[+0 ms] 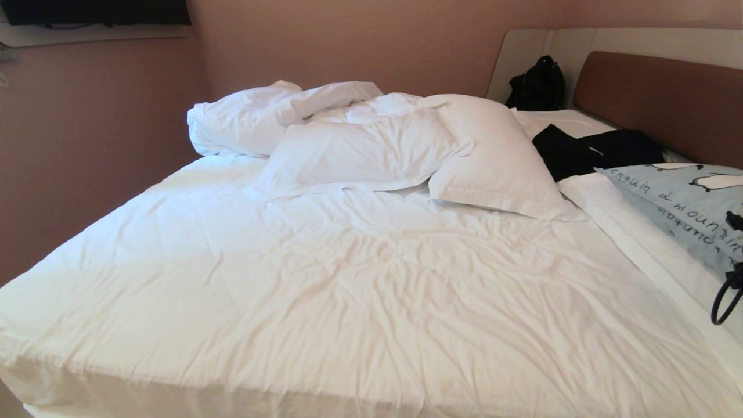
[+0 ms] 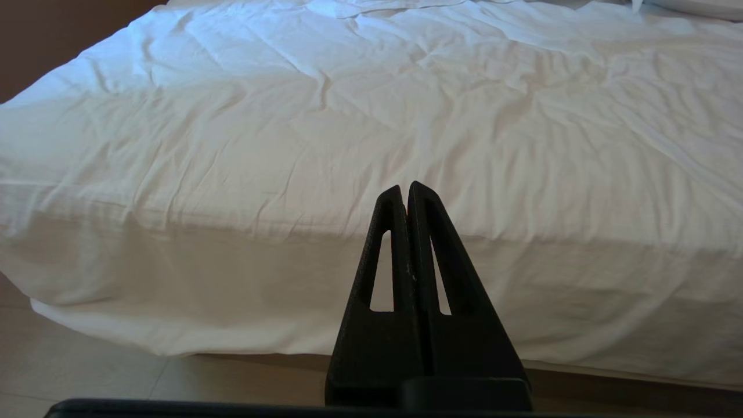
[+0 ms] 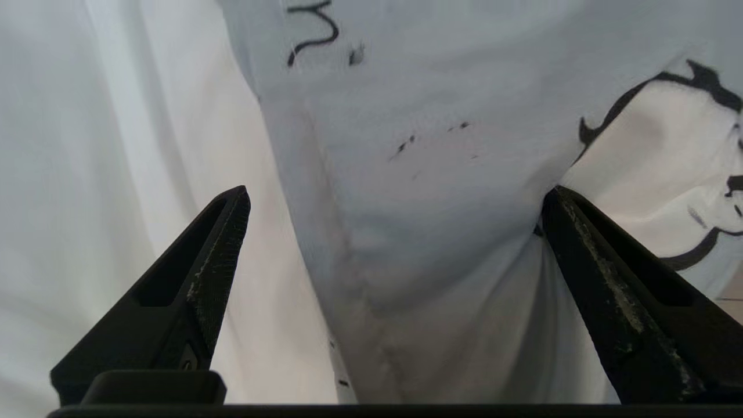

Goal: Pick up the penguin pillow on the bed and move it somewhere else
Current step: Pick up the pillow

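A: The right end effector (image 3: pixel 395 197) is seen with its fingers (image 3: pixel 217 255) spread wide, and a corner of the penguin pillow (image 3: pixel 418 191) is framed between them.

B: One fingertip is pressed into the pale-blue fabric, beside a black penguin outline. The other is held clear, over white bedding (image 3: pixel 116 151). Dark lettering is glimpsed further along the pillow.

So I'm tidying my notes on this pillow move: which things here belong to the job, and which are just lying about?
Job:
penguin pillow
bed
right end effector, open at the pillow

Lying about:
white pillows
black garment
black bag
left end effector, shut, parked before the bed
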Robot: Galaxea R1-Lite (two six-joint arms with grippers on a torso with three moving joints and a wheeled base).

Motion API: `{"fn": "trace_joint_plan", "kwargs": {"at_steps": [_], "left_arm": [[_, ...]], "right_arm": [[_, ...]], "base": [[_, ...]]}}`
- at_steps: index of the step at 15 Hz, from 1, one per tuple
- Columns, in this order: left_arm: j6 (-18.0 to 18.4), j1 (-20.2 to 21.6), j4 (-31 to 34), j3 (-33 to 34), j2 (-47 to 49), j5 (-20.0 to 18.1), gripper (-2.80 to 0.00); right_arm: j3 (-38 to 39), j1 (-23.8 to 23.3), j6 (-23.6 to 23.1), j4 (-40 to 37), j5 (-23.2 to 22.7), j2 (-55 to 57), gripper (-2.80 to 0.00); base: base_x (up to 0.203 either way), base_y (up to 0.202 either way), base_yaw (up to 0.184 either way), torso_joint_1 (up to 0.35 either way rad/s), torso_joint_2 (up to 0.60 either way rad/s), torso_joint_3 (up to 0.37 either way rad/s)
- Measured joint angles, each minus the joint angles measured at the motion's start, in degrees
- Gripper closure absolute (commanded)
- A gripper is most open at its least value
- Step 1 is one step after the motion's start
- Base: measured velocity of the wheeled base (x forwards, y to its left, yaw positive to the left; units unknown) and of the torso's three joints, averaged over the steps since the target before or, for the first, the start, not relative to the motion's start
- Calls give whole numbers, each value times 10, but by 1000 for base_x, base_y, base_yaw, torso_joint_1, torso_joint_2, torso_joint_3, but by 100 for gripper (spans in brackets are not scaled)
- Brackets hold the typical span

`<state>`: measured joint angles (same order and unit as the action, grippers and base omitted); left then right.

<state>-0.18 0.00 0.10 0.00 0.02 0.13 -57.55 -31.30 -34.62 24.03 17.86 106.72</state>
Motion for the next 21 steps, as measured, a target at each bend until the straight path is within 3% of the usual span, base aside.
{"fn": "trace_joint_plan", "kwargs": {"at_steps": [12,21], "left_arm": [[0,0,0,0,0,0,0],[0,0,0,0,0,0,0]], "right_arm": [[-10,18,-18,35,124,30,-280],[-21,17,-21,47,161,48,-280]], "base": [[0,0,0,0,0,0],[0,0,0,0,0,0]]}}
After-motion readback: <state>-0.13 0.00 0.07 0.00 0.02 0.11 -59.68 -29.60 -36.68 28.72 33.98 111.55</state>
